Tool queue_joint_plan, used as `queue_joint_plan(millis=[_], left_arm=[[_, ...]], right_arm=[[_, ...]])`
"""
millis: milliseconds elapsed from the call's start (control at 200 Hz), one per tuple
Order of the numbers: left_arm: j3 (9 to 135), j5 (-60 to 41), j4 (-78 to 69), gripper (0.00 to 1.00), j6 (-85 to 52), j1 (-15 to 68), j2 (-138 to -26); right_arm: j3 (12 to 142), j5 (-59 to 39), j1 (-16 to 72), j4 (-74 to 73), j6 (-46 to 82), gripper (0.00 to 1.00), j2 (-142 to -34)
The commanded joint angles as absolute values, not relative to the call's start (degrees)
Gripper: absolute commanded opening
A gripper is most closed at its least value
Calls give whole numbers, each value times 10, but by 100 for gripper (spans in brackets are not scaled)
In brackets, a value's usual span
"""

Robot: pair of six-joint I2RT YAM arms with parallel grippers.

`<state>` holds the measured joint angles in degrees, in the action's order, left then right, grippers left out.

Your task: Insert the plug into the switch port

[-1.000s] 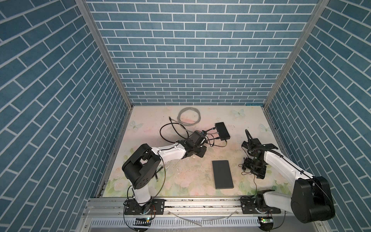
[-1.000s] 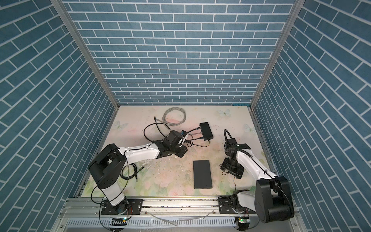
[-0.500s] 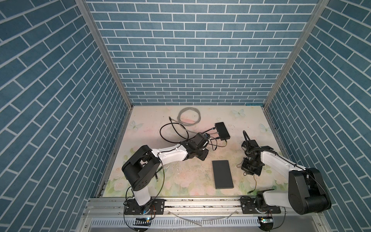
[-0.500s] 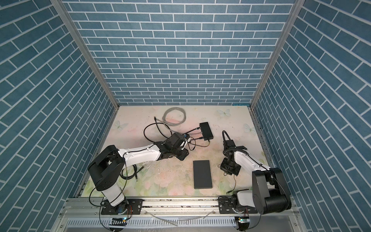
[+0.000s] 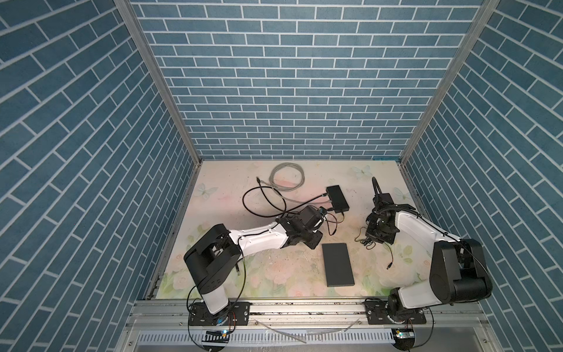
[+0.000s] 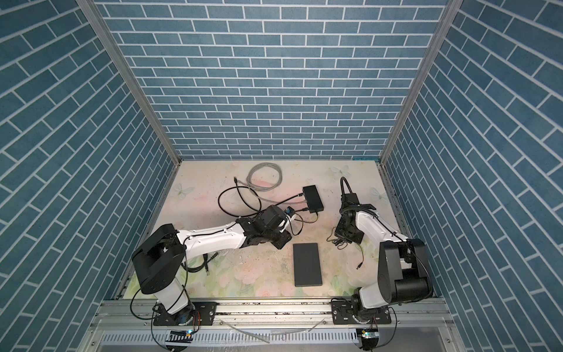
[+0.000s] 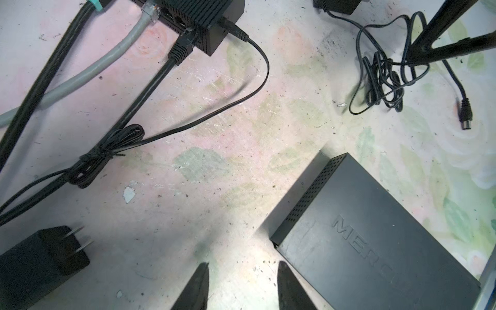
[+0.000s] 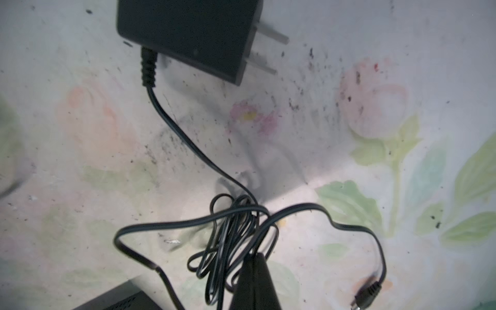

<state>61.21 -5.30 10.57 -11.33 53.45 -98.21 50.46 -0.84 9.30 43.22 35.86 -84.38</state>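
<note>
The switch (image 5: pixel 338 263) (image 6: pixel 307 263) is a flat black box lying mid-table; its vented corner shows in the left wrist view (image 7: pixel 362 228). The plug (image 5: pixel 389 266) (image 8: pixel 366 294) (image 7: pixel 465 114) is a small barrel tip ending a thin black cable, and it lies loose on the mat to the switch's right. My right gripper (image 5: pixel 370 239) (image 6: pixel 341 240) (image 8: pixel 255 259) is shut on the cable's tangled bundle (image 8: pixel 230 233), well back from the plug. My left gripper (image 7: pixel 243 265) (image 5: pixel 315 242) is open and empty, just off the switch's far left corner.
A smaller black box (image 5: pixel 337 198) with cords plugged in sits behind the left gripper. A grey cable coil (image 5: pixel 286 176) lies at the back. The cable's wall adapter (image 8: pixel 188 35) lies beyond the bundle. Another adapter (image 7: pixel 35 265) rests beside my left gripper.
My right gripper has shut on the cable bundle and its arm has moved back, away from the switch. My left arm has shifted slightly right, toward the switch's corner.
</note>
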Motion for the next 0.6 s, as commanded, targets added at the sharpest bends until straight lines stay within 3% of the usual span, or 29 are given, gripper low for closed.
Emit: queue_joint_plan(millis=[0,65,165,245,355,590], left_arm=[[616,-64,114,44,-109,534,-965],[621,-78,116,44,-106,537,-967],[628,-81,127,48,-123,551,-972],[615,-76,115,51,-162,560,-978],[576,-92,67,59,-220,566,-981],[538,-100,6,62,-291,584,-995]], right_arm=[[506,-80,90,429,339,2,-850],[509,-75,91,437,342,7,-845],[524,-67,89,460,342,30,-833],[536,-80,89,475,335,39,-820],[535,-114,90,482,330,45,-785],[426,-218,133,396,376,53,-682]])
